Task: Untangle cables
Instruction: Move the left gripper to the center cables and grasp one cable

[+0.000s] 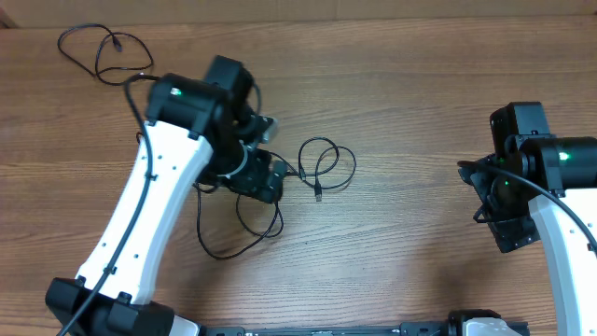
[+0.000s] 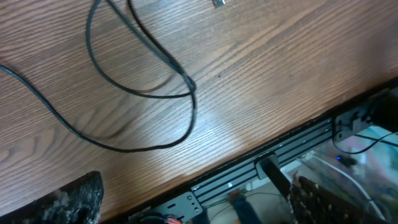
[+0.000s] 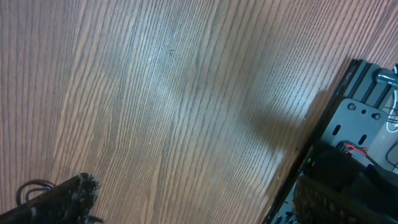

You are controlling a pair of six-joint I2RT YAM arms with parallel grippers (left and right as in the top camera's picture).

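At the far left corner of the table [image 1: 420,112], the first cable [image 1: 101,49] lay in loose loops all by itself. A small plug [image 1: 117,42] sat inside the loops. This cable was well away from both grippers.

Next came the left arm [image 1: 140,215], reaching to the middle-left of the table. From above, the left gripper [image 1: 264,179] was a dark lump, and its jaws were hard to make out. The second cable [image 1: 326,166] lay around it. One loop lay on the near side, and more loops lay just to the right, ending in a little silver plug [image 1: 318,195]. The piece in between was hidden under the gripper.

The left wrist camera showed the jaws let go and wide apart, with one finger [image 2: 71,202] cut off at the bottom corner. The cable's loops lay flat on the wood beyond the fingers, not between them.

Far on the right, the right gripper [image 1: 508,224] was well away from both cables. Its jaws were spread wide too, over bare wood. One finger [image 3: 65,196] looked blurry and was cut off.
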